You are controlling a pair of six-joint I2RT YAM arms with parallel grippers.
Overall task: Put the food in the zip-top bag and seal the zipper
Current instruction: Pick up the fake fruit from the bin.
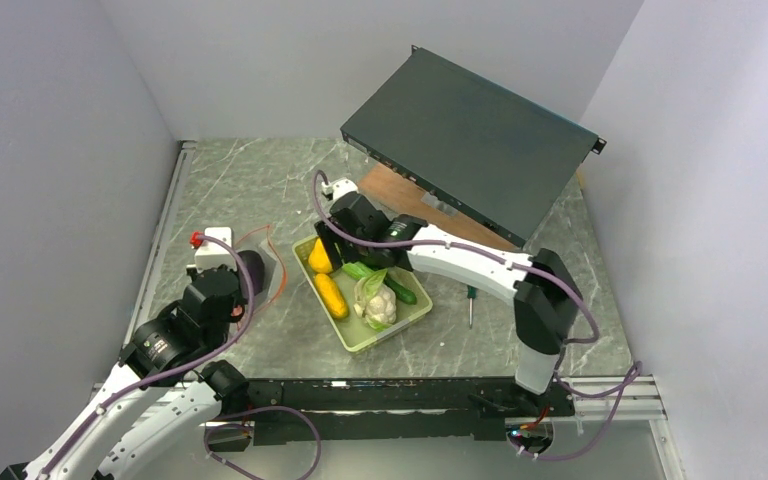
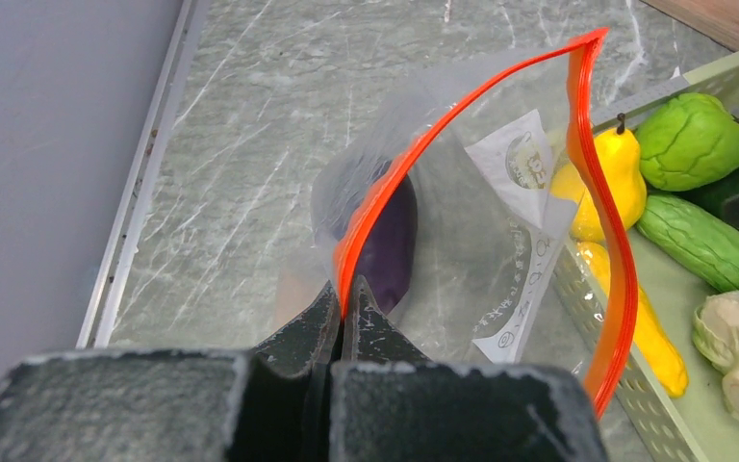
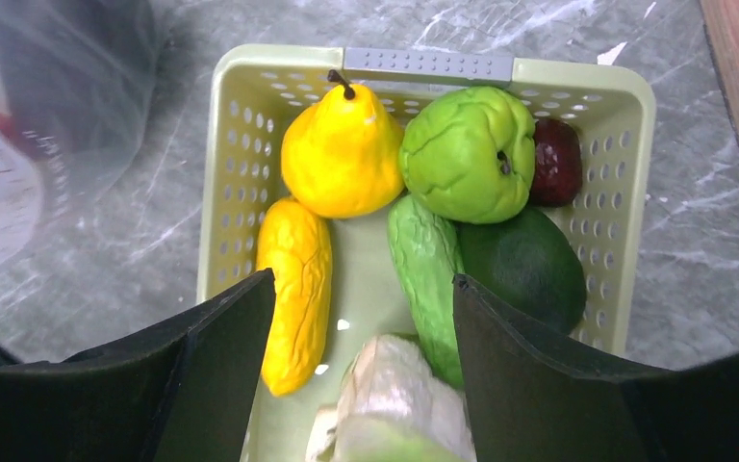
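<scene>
A: Where is the zip-top bag [image 2: 481,241]?
B: Just beside the basket [image 3: 428,65]. It is clear and floppy, and its red-orange zipper [image 2: 604,202] gapes open. A purple eggplant [image 2: 390,241] lies inside.
A: And the other food?
B: In the basket: yellow pear [image 3: 342,154], yellow squash [image 3: 296,289], green pepper [image 3: 467,154], cucumber [image 3: 428,279], cauliflower [image 3: 394,404].

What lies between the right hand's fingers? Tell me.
The white cauliflower, in the green basket, lies between the open fingers of the right hand, per the right wrist view.

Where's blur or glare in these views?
Left wrist: left gripper in the foreground is soft; zipper is sharp, eggplant is hazed through film. Right wrist: bag at upper left is a hazy smear, with small glints on the basket floor. Top: even light, soft shadows.
</scene>
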